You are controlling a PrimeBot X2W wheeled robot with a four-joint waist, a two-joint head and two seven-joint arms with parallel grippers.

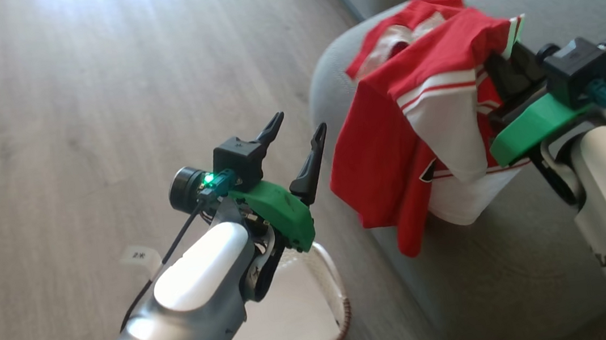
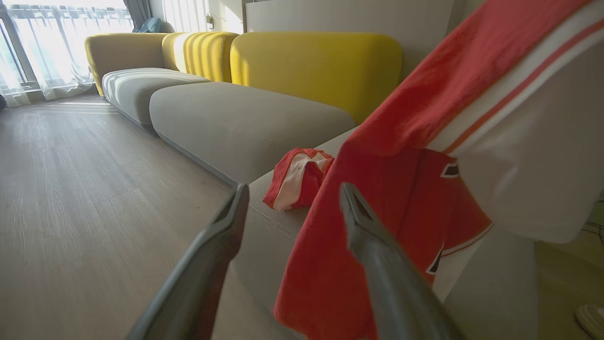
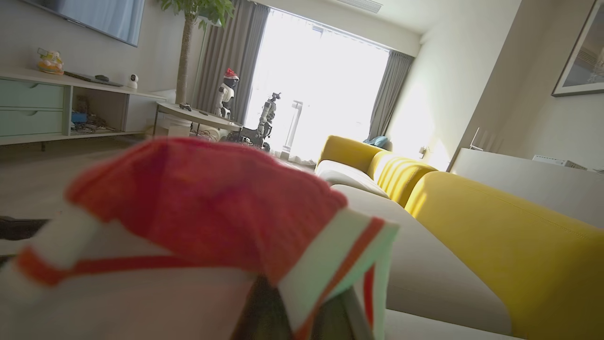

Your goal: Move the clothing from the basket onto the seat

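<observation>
While the right gripper was up over the corner of the seat, the clothing was draped right over its fingers, so you couldn't really see them. They were closed together under the fabric and the red and white shirt hung from them. Its lower half spilled down over the rounded front edge of the grey cushion, with one red flap dangling toward the floor. From the right wrist camera it was just a blurry red hump with white and red striped trim sitting on top of the dark fingers.

The left gripper was spread wide apart with nothing between its fingers. It hung in the air just beside the hanging red cloth, on the floor side of it, fingers pointing up and away from the robot.

Behind the big shirt, a smaller red bundle with a white inside lay crumpled on top of the cushion, near the stitched edge.

The basket sat on the wood floor right next to the front of the seat, mostly hidden under the left forearm, so only its white side and brown rim showed. Yellow backrests ran along behind the grey cushions.
</observation>
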